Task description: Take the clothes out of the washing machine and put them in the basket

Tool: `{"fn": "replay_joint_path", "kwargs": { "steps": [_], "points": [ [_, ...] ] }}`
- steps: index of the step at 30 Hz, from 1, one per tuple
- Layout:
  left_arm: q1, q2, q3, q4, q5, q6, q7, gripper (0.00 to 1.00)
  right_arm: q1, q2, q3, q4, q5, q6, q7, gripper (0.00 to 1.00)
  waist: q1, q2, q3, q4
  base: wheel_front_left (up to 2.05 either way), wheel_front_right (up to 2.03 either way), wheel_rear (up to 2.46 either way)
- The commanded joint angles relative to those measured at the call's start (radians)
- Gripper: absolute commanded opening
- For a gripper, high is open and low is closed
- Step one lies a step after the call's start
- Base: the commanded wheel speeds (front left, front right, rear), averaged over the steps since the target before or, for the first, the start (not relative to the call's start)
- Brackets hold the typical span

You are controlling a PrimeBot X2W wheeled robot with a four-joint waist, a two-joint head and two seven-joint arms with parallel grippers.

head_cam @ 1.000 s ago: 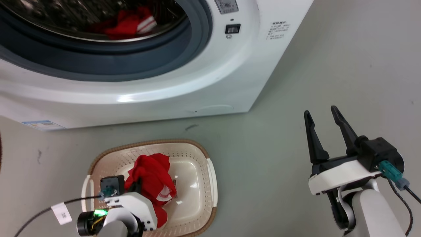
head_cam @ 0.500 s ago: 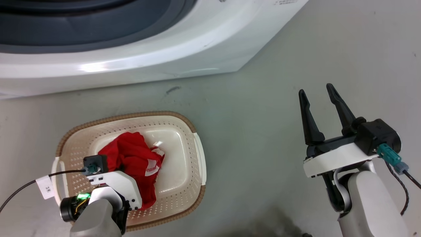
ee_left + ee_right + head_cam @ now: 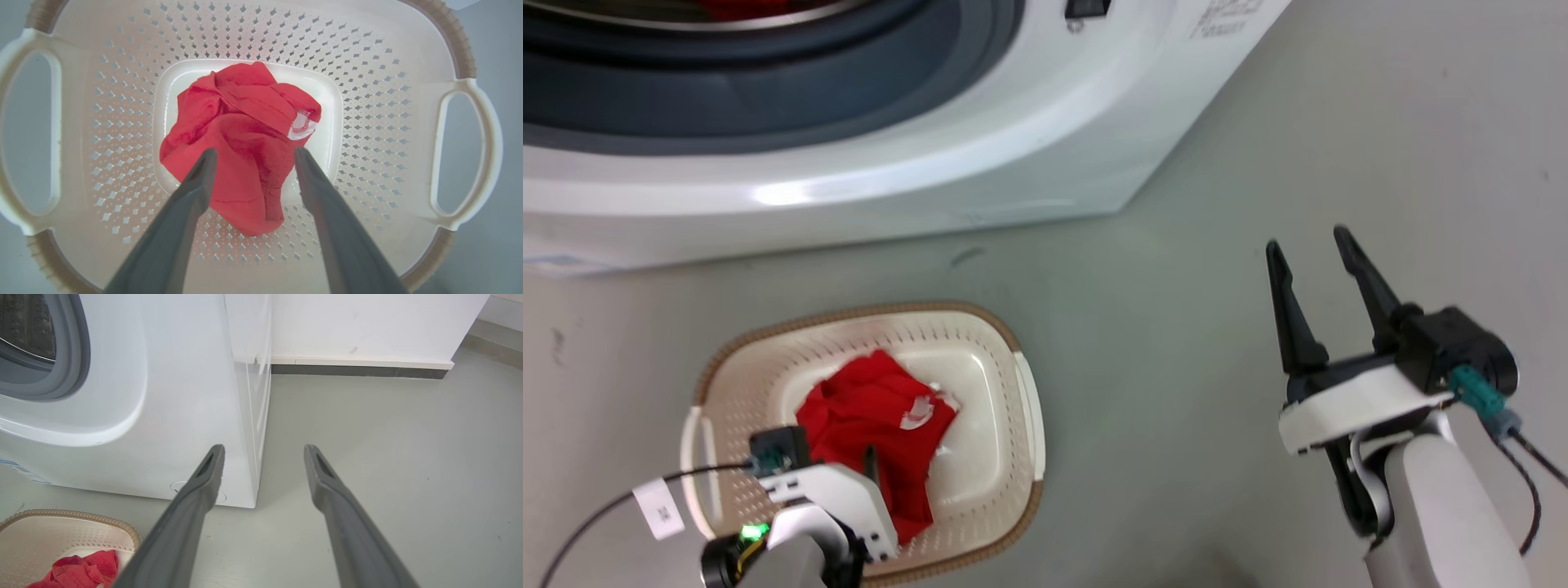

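The grey floor (image 3: 1217, 327) is carrying the white washing machine (image 3: 931, 188), and the basket (image 3: 866, 313) is sitting on it just in front of the washing machine, not touching it.
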Motion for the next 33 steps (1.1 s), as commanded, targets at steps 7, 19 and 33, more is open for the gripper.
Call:
{"fn": "replay_joint_path", "kwargs": {
  "steps": [7, 19, 33],
  "points": [
    [0.106, -0.022, 0.004, -0.1, 0.004, -0.007, -0.016, 1.0, 0.08, 0.0, -0.037, 0.005, -0.041, -0.001, 0.003, 1.0, -0.0001, -0.0001, -0.22, 0.065, 0.0, 0.0, 0.0],
    [0.285, -0.038, 0.052, -0.545, 0.109, 0.014, -0.015, 1.0, 0.178, 0.0, -0.073, -0.066, -0.05, -0.001, 0.053, 1.0, -0.0001, -0.0001, -0.37, 0.106, 0.0, 0.0, 0.0],
    [0.274, -0.047, 0.083, -0.958, 0.219, 0.014, -0.015, 1.0, 0.216, 0.001, -0.098, -0.149, -0.057, -0.001, 0.087, 1.0, -0.0001, -0.0001, -0.401, 0.101, 0.0, 0.0, 0.0]
  ]
}}
